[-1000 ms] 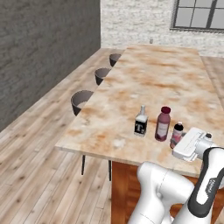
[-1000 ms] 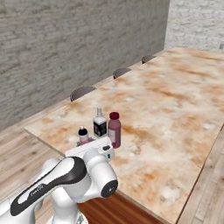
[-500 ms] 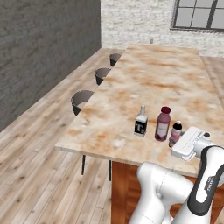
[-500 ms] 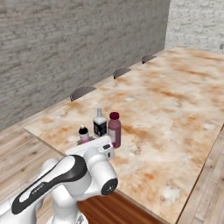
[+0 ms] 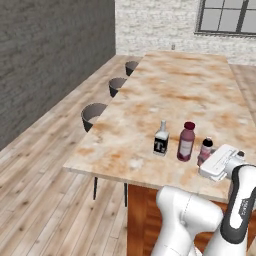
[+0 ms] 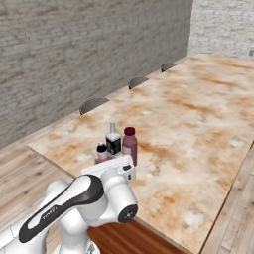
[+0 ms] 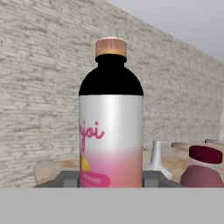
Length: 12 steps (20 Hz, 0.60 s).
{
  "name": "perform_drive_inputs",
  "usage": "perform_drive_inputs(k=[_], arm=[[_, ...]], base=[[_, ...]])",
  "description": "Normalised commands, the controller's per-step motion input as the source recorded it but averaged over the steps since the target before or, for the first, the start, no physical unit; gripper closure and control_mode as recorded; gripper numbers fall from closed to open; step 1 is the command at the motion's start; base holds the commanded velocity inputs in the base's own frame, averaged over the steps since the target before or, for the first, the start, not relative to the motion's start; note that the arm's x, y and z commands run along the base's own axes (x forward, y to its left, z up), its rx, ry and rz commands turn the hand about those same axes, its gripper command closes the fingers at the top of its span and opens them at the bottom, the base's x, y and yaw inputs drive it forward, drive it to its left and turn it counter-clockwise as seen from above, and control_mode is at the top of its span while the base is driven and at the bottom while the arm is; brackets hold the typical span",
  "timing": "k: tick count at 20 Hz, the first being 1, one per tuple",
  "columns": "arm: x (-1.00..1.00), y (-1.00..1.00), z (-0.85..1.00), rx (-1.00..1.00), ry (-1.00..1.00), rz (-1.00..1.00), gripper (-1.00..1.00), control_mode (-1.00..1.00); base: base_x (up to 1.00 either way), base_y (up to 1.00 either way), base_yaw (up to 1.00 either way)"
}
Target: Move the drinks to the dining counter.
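Hand view shows us our gripper (image 7: pixel 111 178) clamped on a small pink bottle (image 7: pixel 111 135). Compared with a second ago, it has shifted slightly: it stands on the dining counter (image 5: pixel 170 100) just beside the maroon bottle (image 5: pixel 186 141) and the black bottle (image 5: pixel 160 138). We judge release comes next.

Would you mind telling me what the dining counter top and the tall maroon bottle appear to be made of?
Dining counter top: looks like polished marble, beige with rust mottling. Tall maroon bottle: probably glass or glossy plastic, with a matte white label; the render leaves it open.
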Motion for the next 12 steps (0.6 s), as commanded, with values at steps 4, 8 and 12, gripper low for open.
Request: perform_drive_inputs(k=[4, 8, 12], arm=[[0.15, -0.50, 0.00, -0.03, 0.05, -0.06, 1.00, -1.00], [0.19, -0.58, -0.01, -0.05, 0.03, -0.02, 1.00, -1.00], [0.10, -0.51, 0.00, 0.00, 0.00, 0.00, 1.00, -1.00]], base=[[0.00, 0.00, 0.00], [0.00, 0.00, 0.00], [0.00, 0.00, 0.00]])
